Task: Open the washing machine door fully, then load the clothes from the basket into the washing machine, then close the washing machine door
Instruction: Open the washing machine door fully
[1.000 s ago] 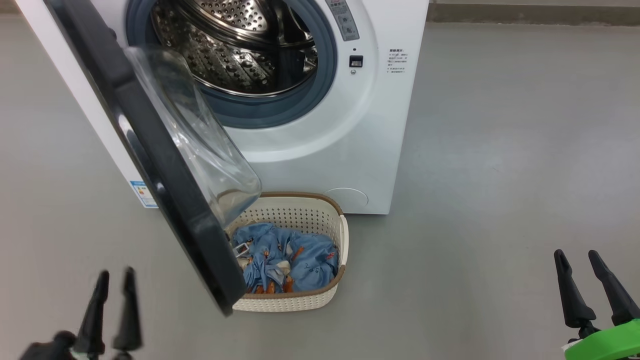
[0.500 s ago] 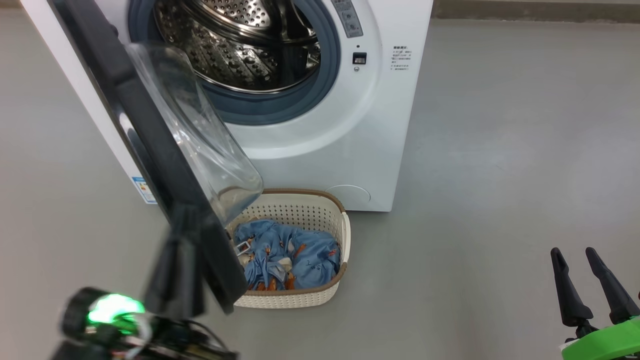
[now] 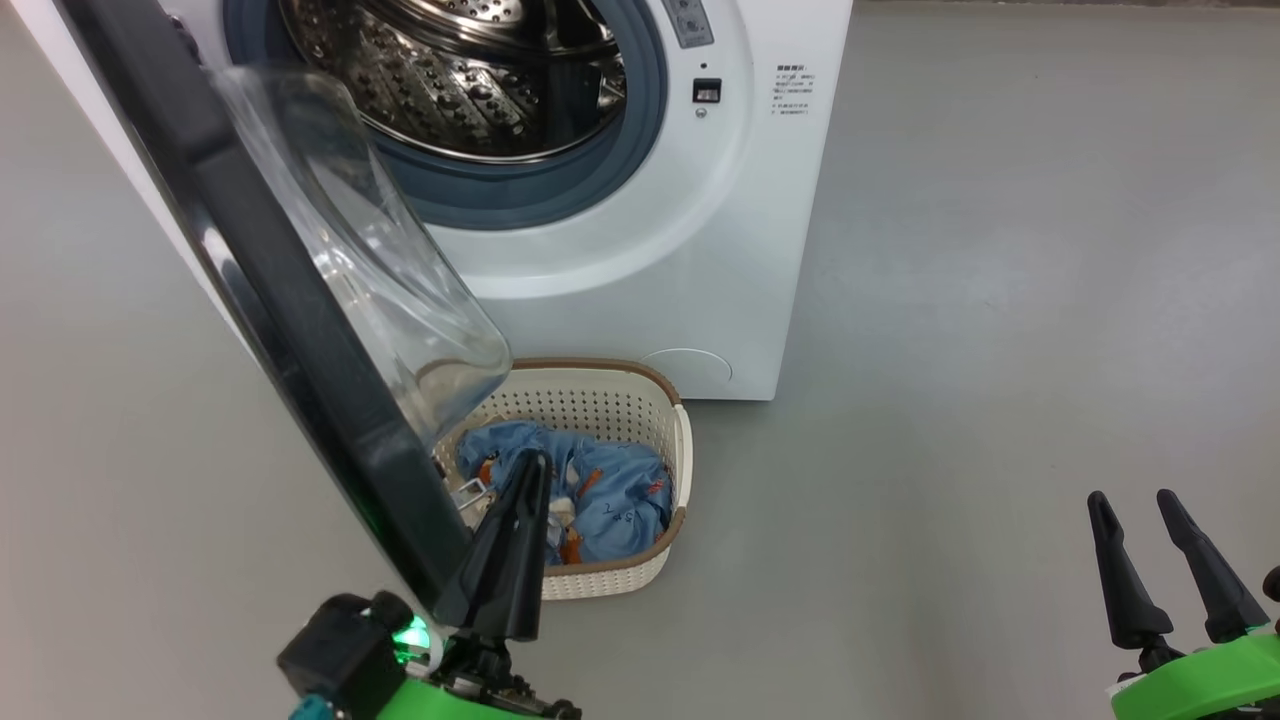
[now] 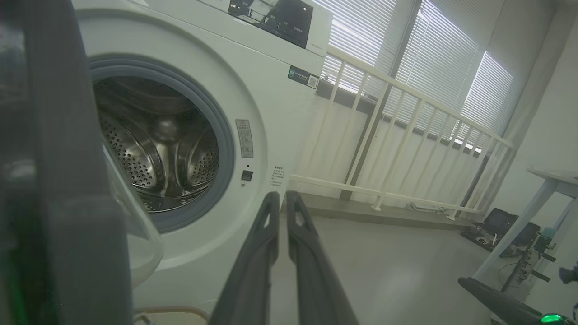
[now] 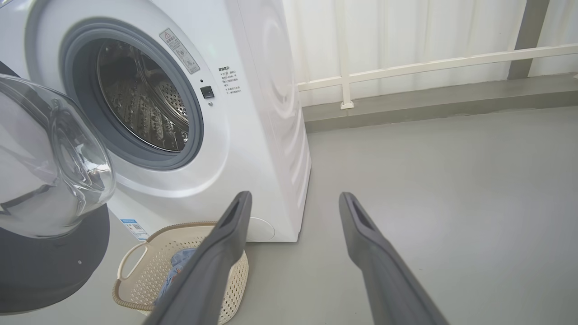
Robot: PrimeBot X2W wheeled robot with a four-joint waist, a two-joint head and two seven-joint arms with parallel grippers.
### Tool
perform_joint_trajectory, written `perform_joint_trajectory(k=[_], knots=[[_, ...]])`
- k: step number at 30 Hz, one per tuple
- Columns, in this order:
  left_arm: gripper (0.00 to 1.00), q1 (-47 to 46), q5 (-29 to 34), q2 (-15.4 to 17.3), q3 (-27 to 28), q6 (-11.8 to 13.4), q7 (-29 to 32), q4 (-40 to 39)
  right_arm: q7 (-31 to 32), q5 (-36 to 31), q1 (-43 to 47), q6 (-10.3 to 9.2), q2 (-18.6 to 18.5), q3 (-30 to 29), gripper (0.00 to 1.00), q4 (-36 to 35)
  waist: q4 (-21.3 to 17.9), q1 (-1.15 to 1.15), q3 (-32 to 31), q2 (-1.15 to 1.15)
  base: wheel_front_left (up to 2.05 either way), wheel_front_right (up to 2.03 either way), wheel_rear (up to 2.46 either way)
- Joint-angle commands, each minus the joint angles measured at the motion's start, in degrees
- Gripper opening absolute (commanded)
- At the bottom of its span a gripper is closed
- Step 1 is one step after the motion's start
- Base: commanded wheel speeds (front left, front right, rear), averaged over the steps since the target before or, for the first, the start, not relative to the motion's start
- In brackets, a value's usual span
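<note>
The white washing machine (image 3: 640,280) stands at the top with its steel drum (image 3: 460,70) showing. The washing machine door (image 3: 300,340) hangs open toward me, its black rim edge-on and its glass bowl (image 3: 380,270) bulging over the basket (image 3: 682,450). The cream basket sits on the floor below the opening and holds the light blue clothes (image 3: 615,490). My left gripper (image 3: 530,462) is shut and empty, just right of the door's lower edge, fingertips over the basket's near left part. In its wrist view the left gripper (image 4: 282,196) points at the machine front. My right gripper (image 3: 1133,498) hangs open and empty far to the right.
Bare grey floor (image 3: 1000,300) spreads to the right of the machine. A white railing (image 4: 406,149) and blinds stand behind it. A table (image 4: 553,178) with cables beneath it stands at the far right. In the right wrist view the basket (image 5: 135,275) lies left of the open right gripper (image 5: 294,198).
My left gripper has shut and swung right, from the outer side of the door round its lower edge to over the basket. The head camera shifted slightly. The right arm is still.
</note>
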Motion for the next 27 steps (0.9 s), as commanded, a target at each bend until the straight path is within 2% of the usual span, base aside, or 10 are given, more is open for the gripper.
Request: perform_joint_trajectory(k=[1,5,10,27], knots=[[0.00,-2.47,-0.96,0.11,1.30,0.27,-0.54,0.55,-0.70,-0.64,-2.27,0.43,-1.45,0.76,1.00,-1.56,-0.02,0.00,0.17,0.00,0.00,0.00,0.00],[0.00,-4.20,-3.22,0.10,1.95,0.55,-0.73,5.93,-0.70,-0.65,-2.53,0.43,-1.45,0.77,1.00,-1.60,0.10,0.00,0.42,0.00,0.00,0.00,0.00],[0.00,-5.90,-3.16,0.10,4.27,0.42,-0.77,9.49,-0.70,-0.59,-2.76,0.43,-1.45,1.04,1.00,-1.79,0.17,0.00,0.45,0.00,0.00,0.00,0.00],[0.00,-5.44,-3.57,0.10,9.48,-0.21,-0.78,13.76,-0.70,-0.78,-2.51,0.43,-1.84,1.48,1.00,-2.21,1.00,0.00,-0.50,0.00,0.00,0.00,0.00]])
